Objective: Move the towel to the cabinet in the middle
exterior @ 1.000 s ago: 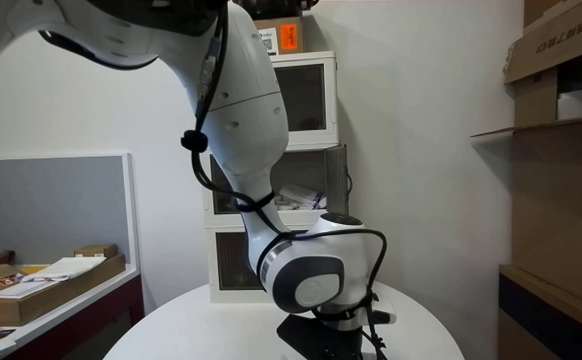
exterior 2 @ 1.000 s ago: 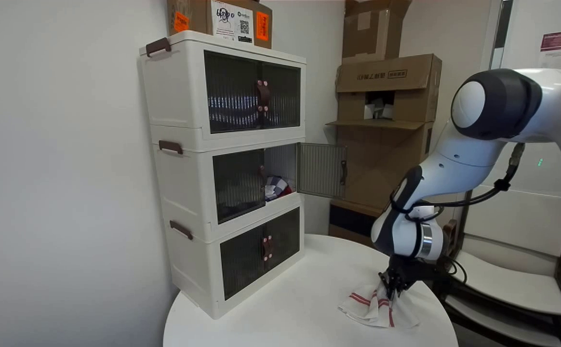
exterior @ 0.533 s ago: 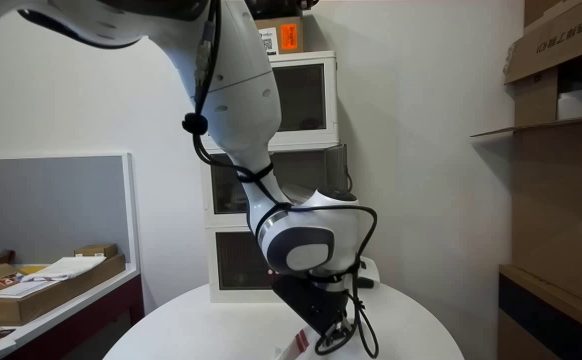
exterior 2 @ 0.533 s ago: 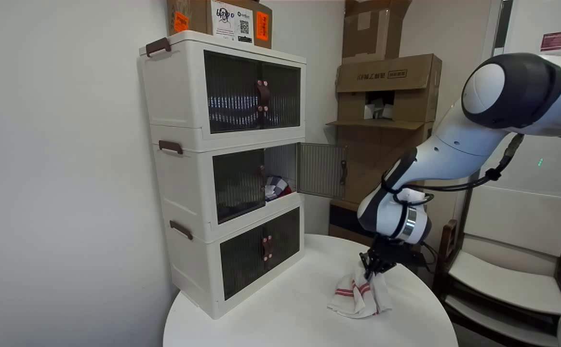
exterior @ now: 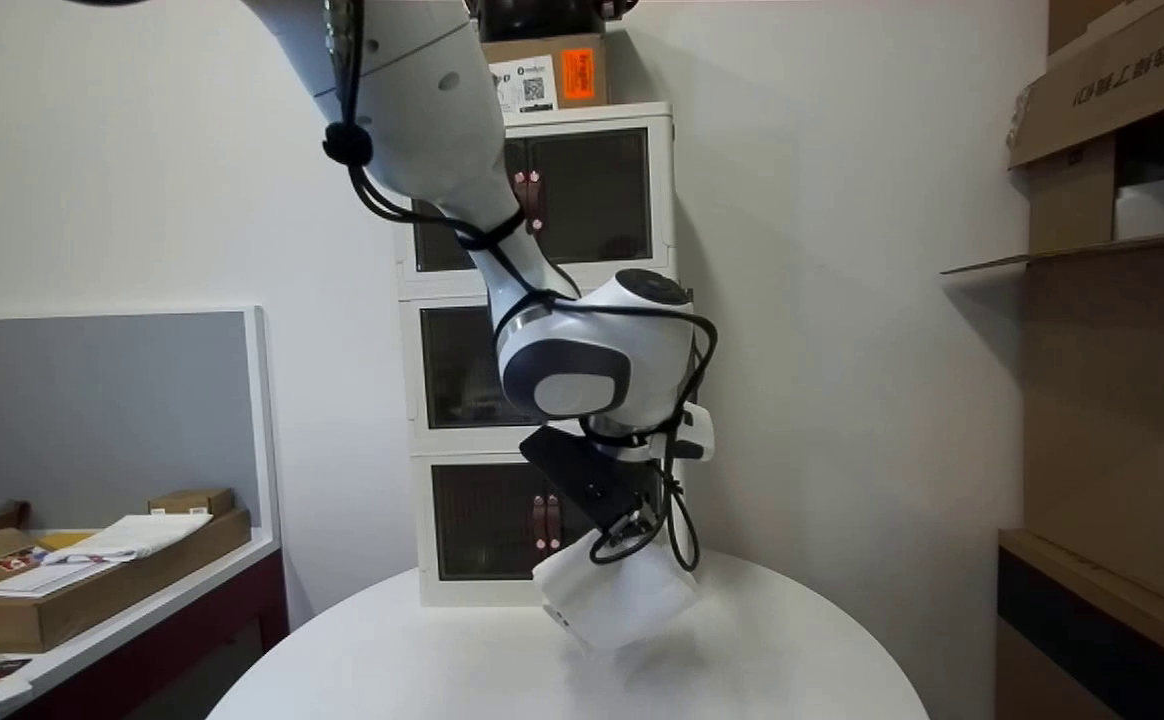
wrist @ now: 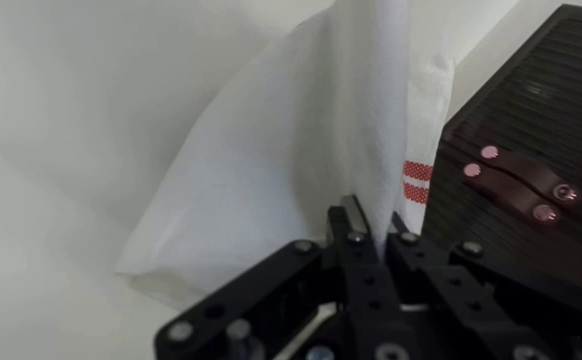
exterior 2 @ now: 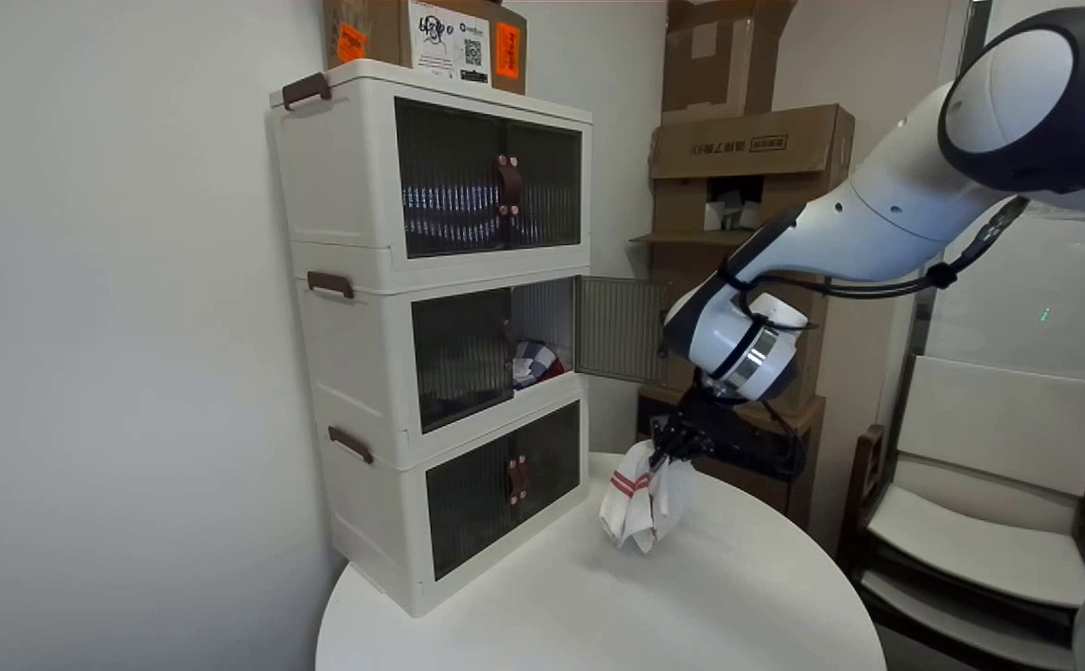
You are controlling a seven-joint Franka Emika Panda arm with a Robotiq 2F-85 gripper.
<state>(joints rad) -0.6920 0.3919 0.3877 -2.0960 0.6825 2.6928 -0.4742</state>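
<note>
Reads to me like the carry step: the white cloth towel with red stripes (exterior 2: 638, 503) is picked up but not delivered. Target would be the boxy white plastic middle cabinet with dark ribbed doors (exterior 2: 356, 359), sandwiched in a stack of three. Its see-through grey ribbed door (exterior 2: 622, 331) already stands wide, so no door work left imo. Next move, I'd say: lift until the towel is level with the middle cabinet's opening, then head in without snagging that door. There's a crumpled blue-and-white checked cloth (exterior 2: 532, 362) inside the middle cabinet too, so it may take a bit of a shove to fit.

As for the grip, the black two-fingered metal gripper (wrist: 376, 215) is pinched nearly together, with just a fold of towel between its fingertips. Looks like a solid hold. The rest of the towel droops below the gripper in both exterior views; from the wrist view, most of it fans out past one finger and a red-striped strip peeks out beyond the other. The whole bundle hangs in front of the middle cabinet and lower than it, over the round white table (exterior 2: 692, 606), seemingly not touching it.
</note>
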